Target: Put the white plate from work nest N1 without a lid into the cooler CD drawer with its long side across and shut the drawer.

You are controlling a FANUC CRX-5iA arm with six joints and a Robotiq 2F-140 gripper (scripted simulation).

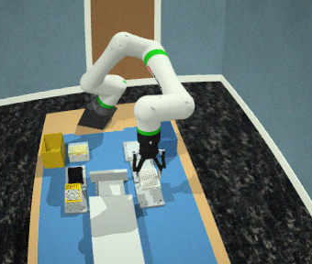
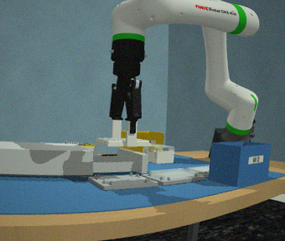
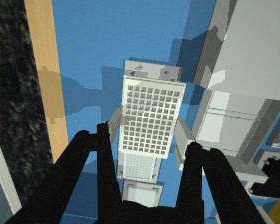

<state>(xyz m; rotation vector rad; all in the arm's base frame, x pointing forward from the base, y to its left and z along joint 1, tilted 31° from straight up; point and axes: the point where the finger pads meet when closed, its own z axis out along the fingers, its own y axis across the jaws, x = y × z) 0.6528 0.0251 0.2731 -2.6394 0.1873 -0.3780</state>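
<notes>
Your gripper (image 2: pixel 125 133) is closed on the plate (image 3: pixel 152 119), lifted above its nest (image 2: pixel 120 182). The open drawer (image 1: pixel 109 188) waits; placing and shutting remain.
</notes>
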